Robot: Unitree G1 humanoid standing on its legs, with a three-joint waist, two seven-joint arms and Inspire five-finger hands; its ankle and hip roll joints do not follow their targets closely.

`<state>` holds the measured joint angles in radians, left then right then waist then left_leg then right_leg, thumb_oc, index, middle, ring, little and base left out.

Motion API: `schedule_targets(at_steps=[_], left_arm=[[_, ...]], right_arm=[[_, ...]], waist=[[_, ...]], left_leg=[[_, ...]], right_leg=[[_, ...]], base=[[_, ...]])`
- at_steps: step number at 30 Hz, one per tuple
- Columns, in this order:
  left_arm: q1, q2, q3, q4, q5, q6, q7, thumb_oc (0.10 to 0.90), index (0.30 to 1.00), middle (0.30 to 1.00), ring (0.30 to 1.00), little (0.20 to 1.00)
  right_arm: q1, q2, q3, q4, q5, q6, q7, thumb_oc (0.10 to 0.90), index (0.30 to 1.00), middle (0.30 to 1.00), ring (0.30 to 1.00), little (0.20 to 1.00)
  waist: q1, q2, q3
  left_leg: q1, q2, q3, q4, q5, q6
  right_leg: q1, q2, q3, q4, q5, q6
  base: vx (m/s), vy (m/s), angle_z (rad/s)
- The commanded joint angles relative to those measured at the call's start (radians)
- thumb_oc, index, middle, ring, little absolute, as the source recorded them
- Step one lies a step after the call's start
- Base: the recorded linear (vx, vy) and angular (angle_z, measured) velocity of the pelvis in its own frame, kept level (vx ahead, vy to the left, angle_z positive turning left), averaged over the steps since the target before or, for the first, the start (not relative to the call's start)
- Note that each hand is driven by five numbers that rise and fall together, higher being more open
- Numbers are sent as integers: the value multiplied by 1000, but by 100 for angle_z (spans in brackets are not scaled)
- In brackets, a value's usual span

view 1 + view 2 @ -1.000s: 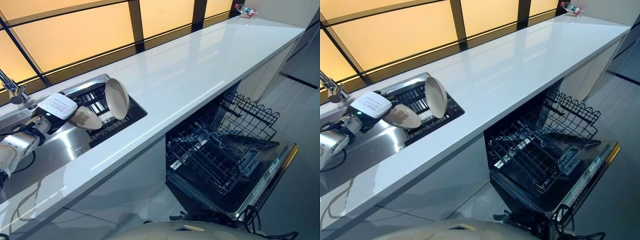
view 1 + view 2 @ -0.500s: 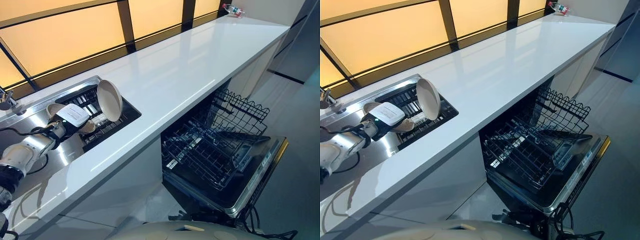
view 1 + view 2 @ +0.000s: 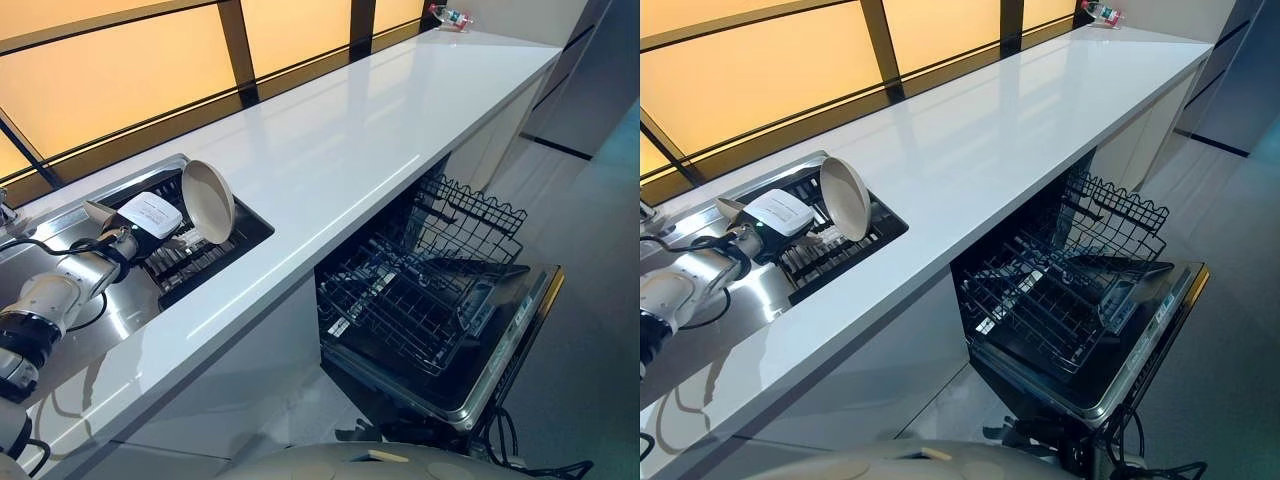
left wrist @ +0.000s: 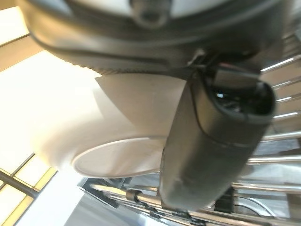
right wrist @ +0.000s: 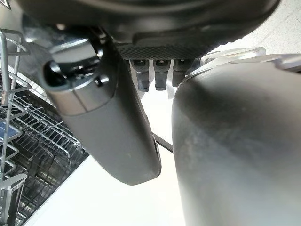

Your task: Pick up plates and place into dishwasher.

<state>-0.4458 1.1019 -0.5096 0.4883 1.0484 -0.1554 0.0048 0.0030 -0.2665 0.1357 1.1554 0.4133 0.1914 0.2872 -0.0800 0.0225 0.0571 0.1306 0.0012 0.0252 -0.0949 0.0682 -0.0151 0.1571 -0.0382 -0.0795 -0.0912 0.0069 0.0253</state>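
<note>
A cream plate (image 3: 207,200) stands upright in the black rack (image 3: 200,255) set in the sink. A second cream plate lies tilted beside it, with its rim (image 3: 98,212) showing past my left hand (image 3: 150,214), which rests over its middle. In the left wrist view the thumb (image 4: 211,141) lies across this plate's underside (image 4: 117,157). The dishwasher (image 3: 430,310) stands open below the counter, its wire racks pulled out and holding nothing. My right hand (image 5: 108,127) hangs beside the dishwasher rack (image 5: 28,141) with relaxed fingers and holds nothing.
A long white counter (image 3: 350,120) runs along the window. The steel sink floor (image 3: 120,310) lies near my left arm, and a faucet (image 3: 5,212) stands at its far left. A small bottle (image 3: 447,15) sits at the counter's far end. The dishwasher door (image 3: 510,350) juts into the walkway.
The camera has shifted right. My left hand has slid further over the tilted plate, closer to the upright plate. The upright plate stays in place; the tilted one has moved.
</note>
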Motion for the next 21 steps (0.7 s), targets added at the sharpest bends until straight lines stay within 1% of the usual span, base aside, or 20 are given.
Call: schedule_targets(at_steps=[1, 2, 3, 6, 7, 9, 11, 12, 13, 14, 15, 16, 18, 21], left_arm=[[-203, 158, 163, 52, -80, 101, 81, 100, 300, 300, 300, 200], [-201, 162, 170, 50, -83, 102, 83, 100, 300, 300, 300, 200], [-198, 190, 197, 34, -131, 99, 97, 100, 300, 300, 300, 200], [-178, 217, 241, 9, -173, 93, 114, 100, 300, 300, 300, 200], [-158, 234, 278, -8, -201, 87, 133, 100, 300, 300, 300, 200], [-146, 245, 298, -25, -222, 86, 141, 100, 300, 300, 300, 200], [-108, 258, 348, -60, -253, 80, 166, 100, 300, 300, 300, 200], [-66, 261, 395, -92, -274, 78, 182, 100, 300, 300, 300, 200], [-50, 265, 414, -96, -284, 68, 197, 100, 300, 300, 300, 200], [-31, 262, 434, -123, -292, 75, 203, 100, 300, 300, 300, 200], [-23, 262, 448, -141, -302, 77, 202, 100, 300, 300, 300, 200], [-23, 263, 466, -164, -316, 74, 200, 100, 300, 300, 300, 200], [-12, 270, 497, -195, -337, 71, 200, 100, 300, 300, 300, 200], [17, 274, 531, -227, -355, 63, 220, 100, 300, 300, 300, 200]], right_arm=[[-3, -45, 11, -3, 36, 16, -27, 800, 900, 900, 900, 900], [-3, -45, 10, -3, 37, 16, -29, 800, 900, 900, 900, 900], [-2, -46, 6, 0, 47, 14, -30, 800, 900, 900, 900, 900], [-1, -46, 2, -4, 52, 7, -31, 800, 900, 900, 900, 900], [2, -52, -1, -25, 63, -5, -14, 800, 900, 900, 900, 900], [3, -54, 1, -55, 80, -9, -4, 800, 900, 900, 900, 900], [6, -56, 8, -150, 154, -1, 16, 800, 900, 900, 900, 900], [11, -54, 15, -252, 251, 2, 25, 800, 900, 900, 900, 900], [14, -51, 0, -261, 279, -17, 63, 800, 900, 900, 900, 900], [15, -41, -8, -262, 325, -49, 105, 800, 900, 900, 900, 900], [17, -33, -10, -281, 365, -57, 123, 800, 900, 900, 900, 900], [30, -15, -12, -351, 425, -55, 133, 800, 900, 900, 900, 900], [80, 11, -9, -520, 515, -17, 110, 800, 900, 900, 900, 900], [129, 39, 1, -676, 560, 9, 94, 800, 900, 900, 900, 900]], waist=[[13, 39, 13], [13, 40, 13], [20, 40, 12], [26, 40, 10], [32, 39, 12], [34, 39, 13], [39, 36, 14], [41, 34, 13], [43, 35, 13], [42, 38, 11], [41, 39, 10], [37, 39, 10], [20, 39, 9], [4, 37, 9]], left_leg=[[42, -87, 46, 8, -125, 73], [42, -87, 45, 8, -124, 74], [41, -87, 41, 8, -124, 73], [40, -88, 37, 8, -124, 73], [41, -87, 31, 8, -124, 73], [41, -87, 28, 8, -124, 72], [40, -88, 23, 8, -122, 73], [39, -88, 18, 8, -122, 72], [37, -88, 16, 8, -119, 71], [33, -88, 15, 8, -119, 71], [31, -90, 15, 8, -121, 72], [30, -92, 17, 8, -123, 73], [27, -93, 24, 8, -127, 73], [23, -94, 32, 8, -127, 72]], right_leg=[[-29, 48, 2, 33, 10, 50], [-28, 48, 1, 34, 10, 50], [-28, 47, -1, 34, 10, 50], [-26, 46, -4, 34, 9, 50], [-26, 45, -8, 35, 9, 50], [-26, 45, -10, 36, 9, 50], [-26, 42, -14, 38, 9, 49], [-26, 40, -17, 39, 7, 49], [-29, 41, -15, 42, 9, 49], [-33, 41, -13, 44, 10, 52], [-35, 40, -14, 43, 10, 53], [-35, 38, -17, 40, 11, 56], [-39, 34, -18, 34, 15, 63], [-45, 29, -17, 26, 23, 70]], base=[[0, 0, 0], [0, 0, 0], [0, 0, 0], [-13, -7, 2], [0, 0, 0], [-4, -5, 2], [-11, -15, 6], [-8, -16, 6], [-9, -15, 5], [-6, -8, 3], [0, 0, 0], [0, 0, 0], [-33, -2, 3], [-23, 1, -1]])
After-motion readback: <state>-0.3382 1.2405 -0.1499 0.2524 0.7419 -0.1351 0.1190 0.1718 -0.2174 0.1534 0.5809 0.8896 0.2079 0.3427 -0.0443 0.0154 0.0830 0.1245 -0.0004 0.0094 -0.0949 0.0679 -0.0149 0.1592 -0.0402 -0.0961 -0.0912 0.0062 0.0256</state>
